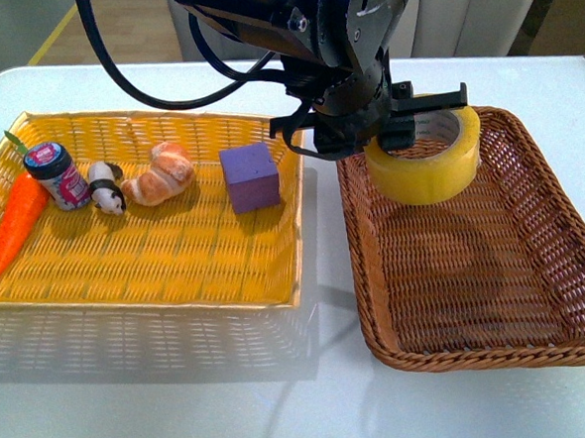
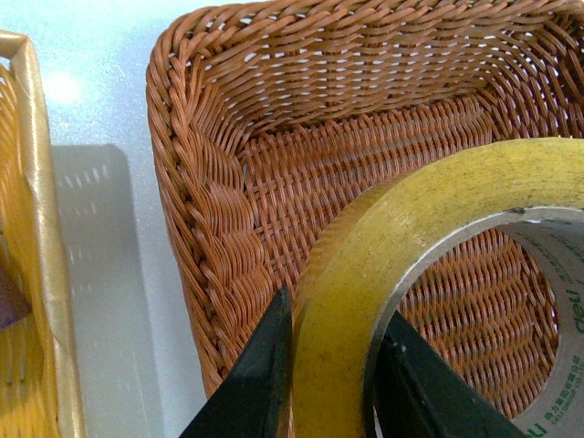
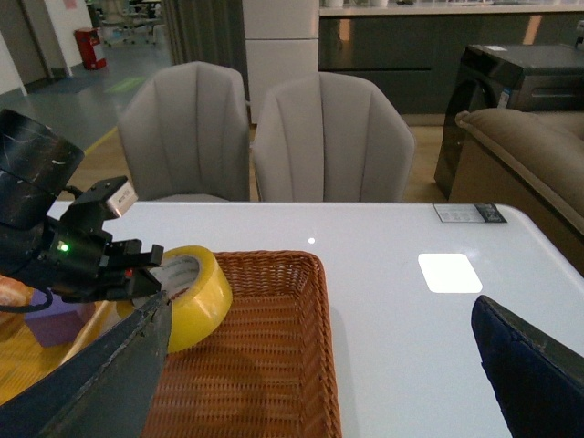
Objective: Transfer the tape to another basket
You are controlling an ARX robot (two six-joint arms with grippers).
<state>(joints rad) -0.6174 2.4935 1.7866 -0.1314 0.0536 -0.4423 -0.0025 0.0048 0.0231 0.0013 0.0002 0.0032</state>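
Note:
My left gripper is shut on the yellowish roll of tape and holds it in the air over the far left corner of the brown wicker basket. In the left wrist view the fingers pinch the tape's wall, one outside and one inside the core, above the basket's corner. In the right wrist view the tape hangs above the basket. My right gripper is open and empty, apart from the basket.
The yellow basket on the left holds a purple cube, a croissant, a small panda toy, a jar and a carrot. A gap of white table lies between the baskets. Chairs stand beyond the table.

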